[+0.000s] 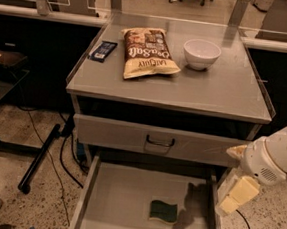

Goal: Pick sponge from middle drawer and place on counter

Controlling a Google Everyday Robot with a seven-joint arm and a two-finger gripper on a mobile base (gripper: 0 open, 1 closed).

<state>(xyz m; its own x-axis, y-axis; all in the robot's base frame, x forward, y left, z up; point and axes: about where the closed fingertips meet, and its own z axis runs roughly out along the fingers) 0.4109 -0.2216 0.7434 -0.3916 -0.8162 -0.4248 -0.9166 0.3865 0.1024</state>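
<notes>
The sponge (163, 211), dark green on top, lies flat on the floor of the open middle drawer (116, 199), towards its front right. My gripper (236, 196) hangs from the white arm (272, 158) just outside the drawer's right wall, to the right of the sponge and above its level, apart from it. It holds nothing that I can see. The counter (226, 91) is the grey cart top above.
On the counter stand a white bowl (201, 54), a snack bag (148, 53) and a dark blue packet (103, 51). A shut drawer front with a loop handle (160, 140) sits above the open drawer. A black pole (39, 158) and cables lie on the floor at left.
</notes>
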